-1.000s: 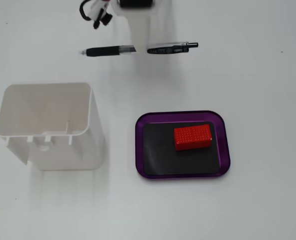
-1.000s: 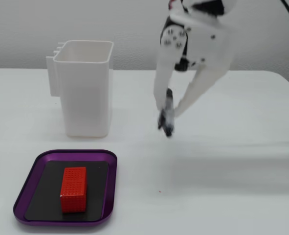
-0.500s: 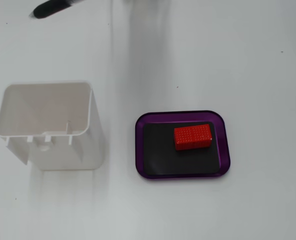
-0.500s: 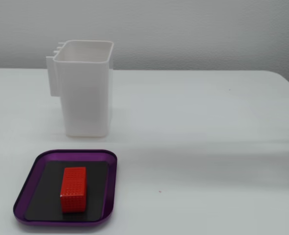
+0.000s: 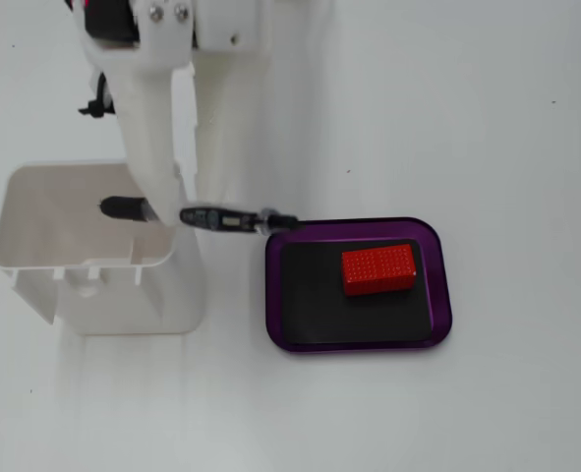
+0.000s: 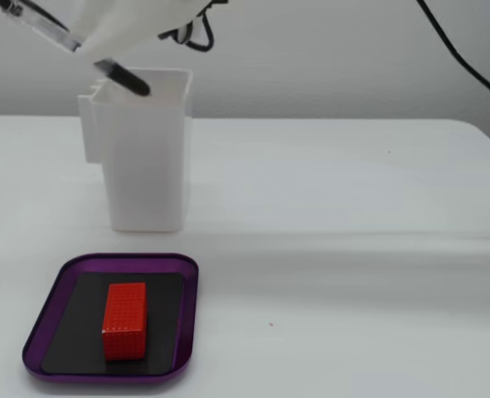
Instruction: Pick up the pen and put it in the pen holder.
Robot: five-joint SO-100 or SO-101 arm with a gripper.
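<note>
— Since a second ago, what has moved?

— Then the pen lay low over the bare tabletop; now the gripper [image 5: 162,211] carries the pen [image 5: 226,219] across the rim of the pen holder [image 5: 34,258]. In the top-down fixed view the pen runs nearly left-right: its dark front end pokes out over the holder's opening, its clip end reaches toward the purple tray [image 5: 443,285] with the red block [image 5: 378,269].

— And from the side?

— The pen [image 6: 122,76] slopes down to the right, its dark tip at the holder's [image 6: 145,166] top rim, the clear end [image 6: 29,21] high at left. The jaws are clamped on its middle, so the pen crosses them, sticking out both sides.

— So the next move?

— Likely tilting the tip down into the opening before letting go.
</note>
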